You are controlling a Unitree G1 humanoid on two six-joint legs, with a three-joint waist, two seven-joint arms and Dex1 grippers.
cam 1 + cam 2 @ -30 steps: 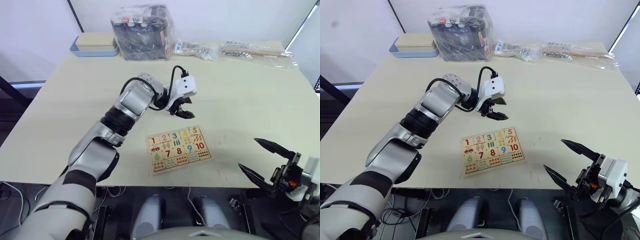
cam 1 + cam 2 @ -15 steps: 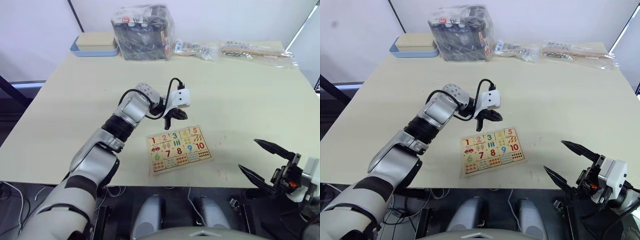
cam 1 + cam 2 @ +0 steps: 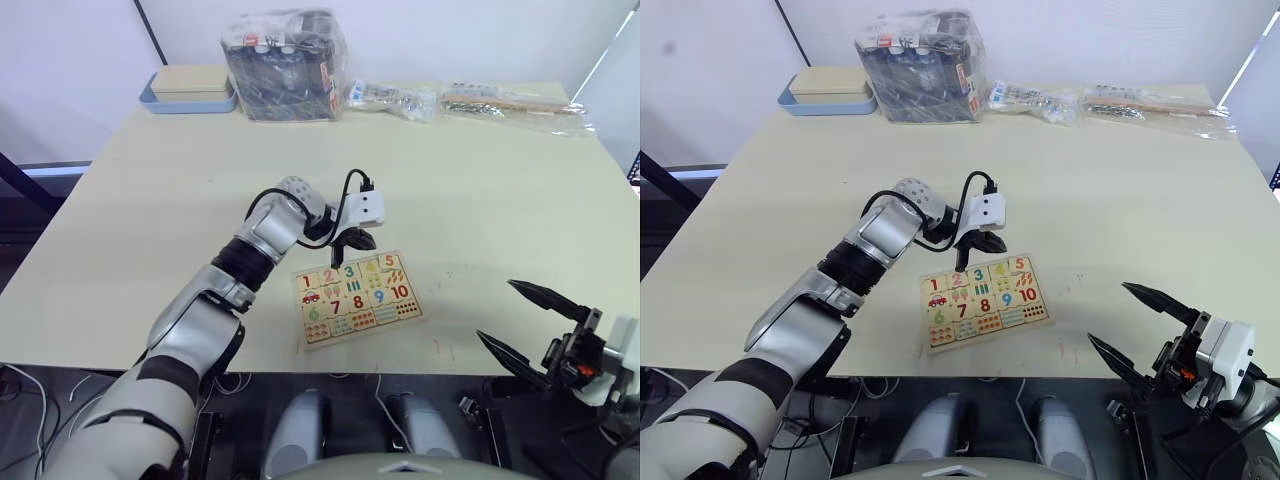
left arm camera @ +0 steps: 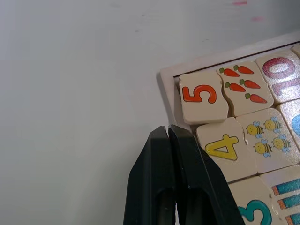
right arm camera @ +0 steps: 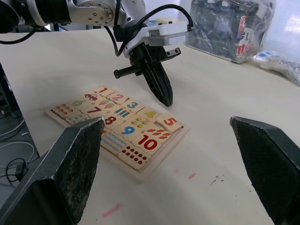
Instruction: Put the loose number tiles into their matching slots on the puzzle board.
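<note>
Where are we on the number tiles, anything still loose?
Tiles 1 to 5 all sit in the puzzle board's top row. The 5 tile looks slightly crooked. The left end effector is shut, empty, at the 4 tile's edge. The right end effector is open.

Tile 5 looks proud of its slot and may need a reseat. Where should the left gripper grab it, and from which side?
Probably by its two outer edges, coming straight down from above. The 5 tile sits crooked in the corner of the puzzle board, hemmed in by the frame, the 4 tile and the carrot piece, so there is little side access. The left gripper, now shut, would have to open first.
</note>
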